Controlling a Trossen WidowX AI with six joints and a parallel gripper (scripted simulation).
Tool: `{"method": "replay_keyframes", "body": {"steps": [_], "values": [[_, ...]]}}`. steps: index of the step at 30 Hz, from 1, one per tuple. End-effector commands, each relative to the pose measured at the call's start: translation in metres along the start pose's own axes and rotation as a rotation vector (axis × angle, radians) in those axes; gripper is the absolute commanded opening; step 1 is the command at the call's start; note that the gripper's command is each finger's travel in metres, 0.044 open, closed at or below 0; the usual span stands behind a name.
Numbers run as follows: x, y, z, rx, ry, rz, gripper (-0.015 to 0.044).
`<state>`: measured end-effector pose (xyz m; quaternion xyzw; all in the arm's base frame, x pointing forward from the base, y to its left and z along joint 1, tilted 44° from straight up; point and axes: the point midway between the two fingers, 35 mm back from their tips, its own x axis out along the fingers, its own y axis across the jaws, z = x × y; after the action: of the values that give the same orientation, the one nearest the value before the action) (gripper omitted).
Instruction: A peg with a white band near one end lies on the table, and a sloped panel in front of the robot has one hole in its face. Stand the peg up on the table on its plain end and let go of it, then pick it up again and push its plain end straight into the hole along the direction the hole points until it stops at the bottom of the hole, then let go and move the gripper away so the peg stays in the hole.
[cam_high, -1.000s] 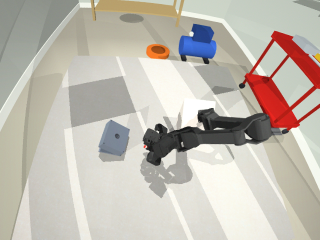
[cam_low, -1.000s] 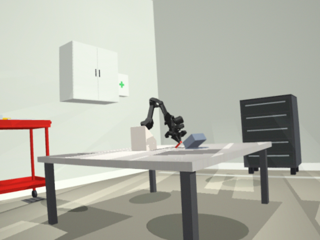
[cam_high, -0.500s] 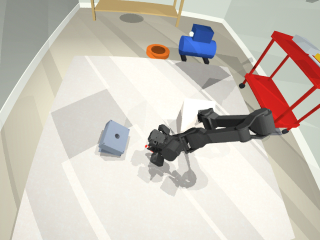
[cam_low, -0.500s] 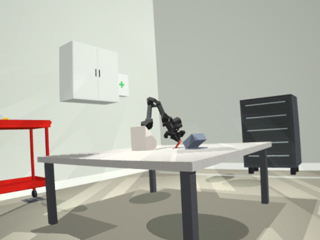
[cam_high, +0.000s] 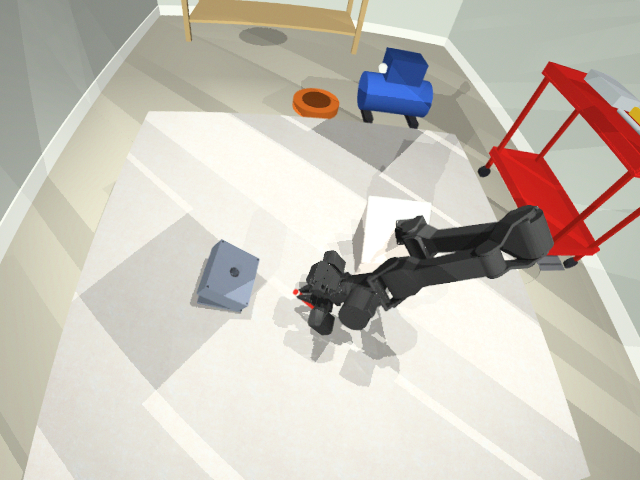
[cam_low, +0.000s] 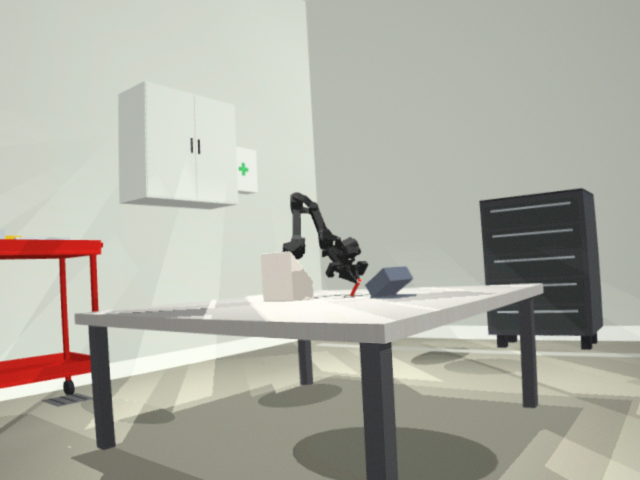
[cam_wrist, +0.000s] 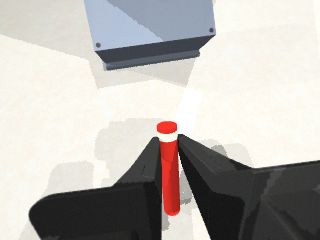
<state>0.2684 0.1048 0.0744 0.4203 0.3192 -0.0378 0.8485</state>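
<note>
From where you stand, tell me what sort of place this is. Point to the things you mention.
Probably a workshop or lab corner: a red rolling cart (cam_high: 568, 68) (cam_low: 49, 248), a dark drawer cabinet (cam_low: 535, 268) and what looks like a blue air compressor (cam_high: 395, 95) stand around the table (cam_high: 310, 413) (cam_low: 232, 329).
</note>
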Motion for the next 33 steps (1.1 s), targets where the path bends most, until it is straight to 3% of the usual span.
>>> {"method": "replay_keyframes", "body": {"steps": [1,33], "values": [[-0.004,0.001,0.000,0.005,-0.045,0.007,0.0049],[-0.021,0.000,-0.014,0.007,-0.321,0.004,0.0049]]}}
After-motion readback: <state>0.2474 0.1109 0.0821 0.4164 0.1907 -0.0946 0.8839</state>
